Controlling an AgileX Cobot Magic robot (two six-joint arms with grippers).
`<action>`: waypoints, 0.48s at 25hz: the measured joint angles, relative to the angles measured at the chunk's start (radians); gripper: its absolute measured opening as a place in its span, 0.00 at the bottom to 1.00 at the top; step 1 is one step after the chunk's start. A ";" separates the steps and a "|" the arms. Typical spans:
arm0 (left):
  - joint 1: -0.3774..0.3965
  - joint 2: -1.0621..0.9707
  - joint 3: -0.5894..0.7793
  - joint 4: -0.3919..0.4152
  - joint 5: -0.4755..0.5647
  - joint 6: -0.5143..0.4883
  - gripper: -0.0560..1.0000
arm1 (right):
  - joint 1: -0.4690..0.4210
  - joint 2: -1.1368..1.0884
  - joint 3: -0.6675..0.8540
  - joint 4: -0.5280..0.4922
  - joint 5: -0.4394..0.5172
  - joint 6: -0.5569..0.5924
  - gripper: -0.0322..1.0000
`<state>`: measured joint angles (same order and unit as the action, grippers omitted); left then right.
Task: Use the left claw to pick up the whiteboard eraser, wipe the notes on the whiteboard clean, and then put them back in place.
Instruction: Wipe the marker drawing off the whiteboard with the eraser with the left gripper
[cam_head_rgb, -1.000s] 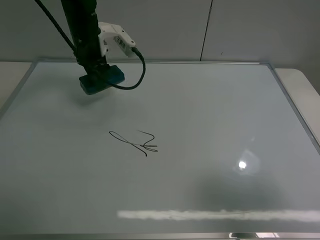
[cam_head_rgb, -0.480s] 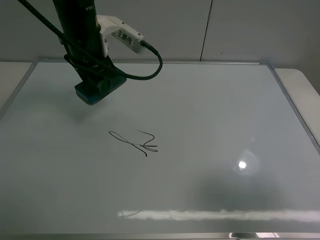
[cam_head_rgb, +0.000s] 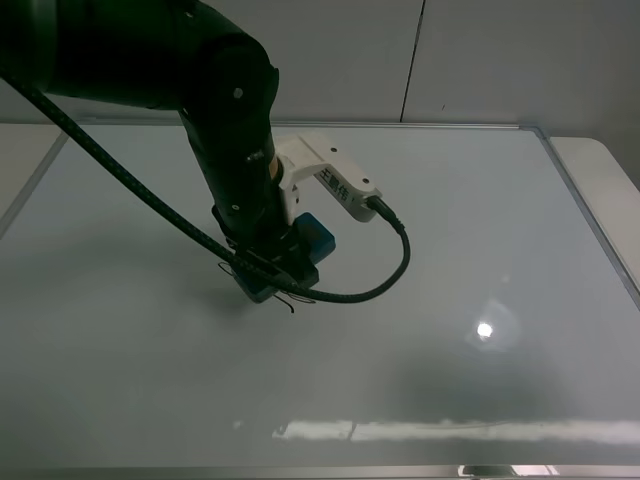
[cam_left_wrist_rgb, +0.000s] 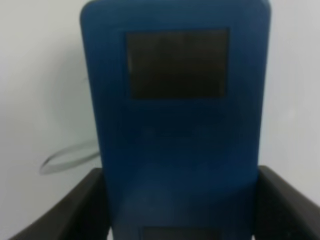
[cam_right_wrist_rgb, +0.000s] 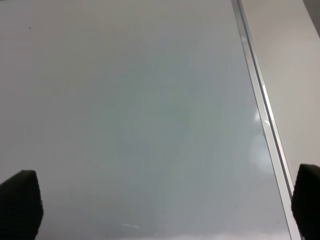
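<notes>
step: wipe | claw (cam_head_rgb: 272, 268) clamped on eraser (cam_head_rgb: 318, 238), still in the air above notes (cam_head_rgb: 293, 303) | next: sweep across with firm pressure

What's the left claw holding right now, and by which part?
The left claw holds the whiteboard eraser, clamped across its two long sides.

A pale table (cam_head_rgb: 605, 170) carries the silver-framed whiteboard (cam_head_rgb: 480, 220), which lies flat and covers nearly all of it.
</notes>
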<state>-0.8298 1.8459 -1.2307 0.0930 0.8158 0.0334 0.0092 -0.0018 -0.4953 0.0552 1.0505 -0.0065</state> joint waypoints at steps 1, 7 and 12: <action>-0.022 0.010 0.000 -0.001 -0.016 -0.002 0.58 | 0.000 0.000 0.000 0.000 0.000 0.000 0.99; -0.114 0.136 0.000 -0.007 -0.068 -0.004 0.58 | 0.000 0.000 0.000 0.000 0.000 0.000 0.99; -0.130 0.180 0.001 -0.007 -0.102 -0.004 0.58 | 0.000 0.000 0.000 0.000 0.000 0.000 0.99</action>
<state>-0.9593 2.0255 -1.2293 0.0856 0.7136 0.0292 0.0092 -0.0018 -0.4953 0.0552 1.0505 -0.0065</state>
